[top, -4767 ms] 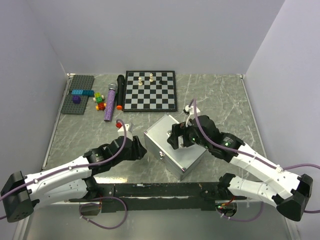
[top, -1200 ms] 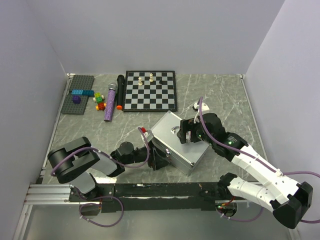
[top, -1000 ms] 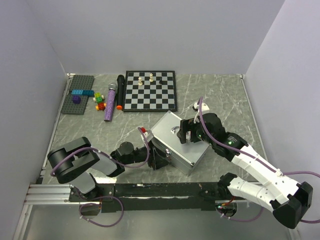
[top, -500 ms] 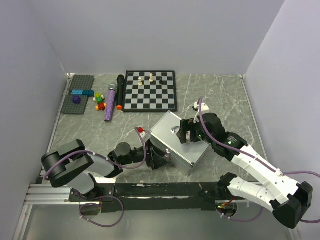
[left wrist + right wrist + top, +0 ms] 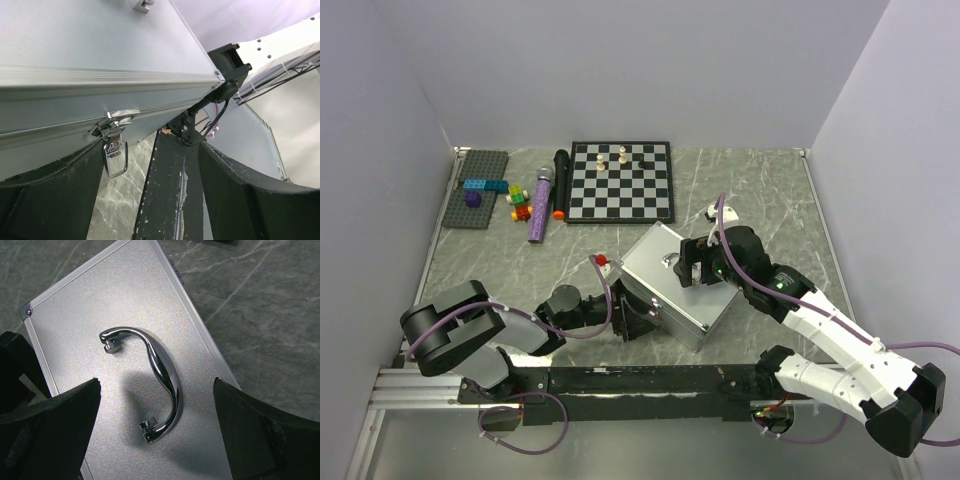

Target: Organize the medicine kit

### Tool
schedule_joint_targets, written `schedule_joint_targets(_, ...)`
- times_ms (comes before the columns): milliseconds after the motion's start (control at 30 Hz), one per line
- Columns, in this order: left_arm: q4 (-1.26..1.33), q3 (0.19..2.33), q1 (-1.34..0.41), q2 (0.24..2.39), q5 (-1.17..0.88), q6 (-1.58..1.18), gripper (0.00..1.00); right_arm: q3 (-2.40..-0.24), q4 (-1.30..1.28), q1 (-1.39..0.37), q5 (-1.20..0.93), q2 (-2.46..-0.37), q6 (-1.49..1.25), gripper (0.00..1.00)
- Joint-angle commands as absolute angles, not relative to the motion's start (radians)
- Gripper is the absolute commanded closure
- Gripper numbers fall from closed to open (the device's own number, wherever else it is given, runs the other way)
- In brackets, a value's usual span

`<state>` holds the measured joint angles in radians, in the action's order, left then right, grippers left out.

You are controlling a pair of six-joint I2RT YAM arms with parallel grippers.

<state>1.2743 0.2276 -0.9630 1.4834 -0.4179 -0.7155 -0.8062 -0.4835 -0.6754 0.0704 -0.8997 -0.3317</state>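
Observation:
The medicine kit is a closed silver aluminium case (image 5: 682,292) lying on the marble table, with a chrome handle (image 5: 673,262) on its top face. My left gripper (image 5: 632,318) is open at the case's near-left side. In the left wrist view (image 5: 150,200) the jaws stand wide apart just below the case wall (image 5: 100,60), and a chrome latch (image 5: 114,147) hangs beside the left finger (image 5: 45,200). My right gripper (image 5: 700,266) is open just above the case top. In the right wrist view (image 5: 157,440) its jaws straddle the handle (image 5: 160,375) without touching it.
A chessboard (image 5: 621,181) with a few pieces lies at the back. Left of it lie a black marker (image 5: 560,183), a purple microphone (image 5: 539,205), small coloured bricks (image 5: 521,203) and a grey baseplate (image 5: 476,187). The black base rail (image 5: 640,382) runs along the near edge.
Since 4.8 s ago the case has turned and shifted right, and my left arm has folded in, bringing its gripper to the case's near-left side. In the last second its elbow sank slightly.

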Motion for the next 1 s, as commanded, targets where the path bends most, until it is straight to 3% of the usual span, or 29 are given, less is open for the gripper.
schedule_joint_targets(0,1.51,0.267,-0.968,1.439,-0.475,-0.68,0.2,-0.822,-0.525,-0.678,0.061,-0.913,-0.341,0.0)
schedule_joint_targets(567,1.263,0.322,-0.962,1.428,-0.518,-0.667,0.16,-0.813,-0.519,-0.678,0.064,-0.904,-0.342,0.0)
schedule_joint_targets(967,1.272,0.357,-0.936,1.515,-0.621,-0.703,0.18,-0.815,-0.517,-0.678,0.066,-0.913,-0.342,0.0)
